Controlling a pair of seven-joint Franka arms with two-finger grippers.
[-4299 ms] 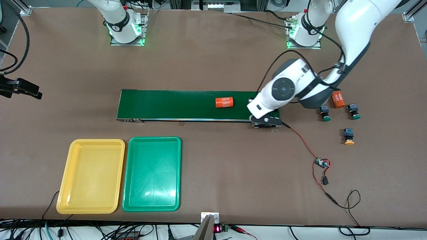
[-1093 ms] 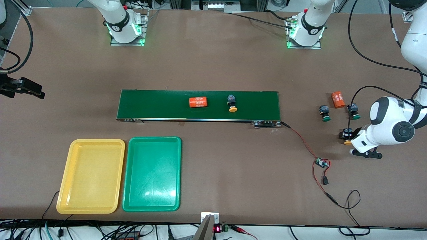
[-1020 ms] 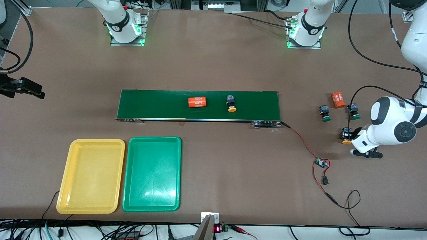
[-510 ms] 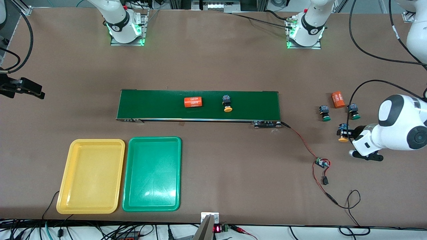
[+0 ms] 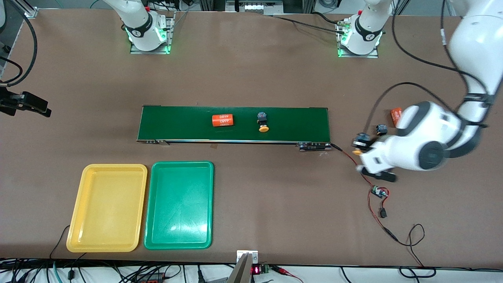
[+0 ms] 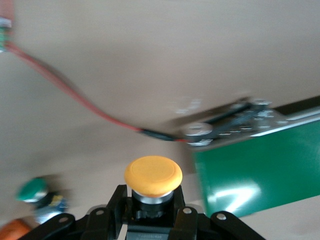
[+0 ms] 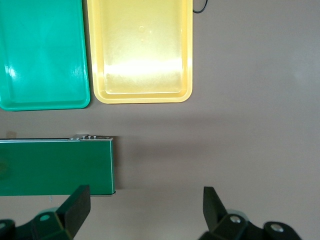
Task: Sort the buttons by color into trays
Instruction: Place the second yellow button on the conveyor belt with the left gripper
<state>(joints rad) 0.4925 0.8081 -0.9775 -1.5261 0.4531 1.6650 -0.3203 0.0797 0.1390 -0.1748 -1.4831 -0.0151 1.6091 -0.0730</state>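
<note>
Button (image 5: 358, 143), orange cap, clamped in left gripper (image 6: 150, 212) over bare table just off the belt's (image 5: 235, 124) left-arm end

Second orange button (image 5: 262, 122) lies on belt beside orange cylinder (image 5: 223, 120); yellow tray (image 5: 107, 207) and green tray (image 5: 179, 204) nearer the camera; right gripper (image 7: 145, 207) spread wide, waiting high; risk: red wire (image 5: 355, 166) below may snag, or a narrow grip may let the button slip; open table all round.

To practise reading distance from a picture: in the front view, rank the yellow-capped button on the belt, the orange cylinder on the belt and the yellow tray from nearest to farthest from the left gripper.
From the left gripper, shut on a yellow-capped button:
1. Yellow-capped button on the belt, nearest, mid-belt.
2. Orange cylinder on the belt, beside it, toward the right arm's end.
3. Yellow tray, farthest, at the right arm's end, nearer the camera.
</note>
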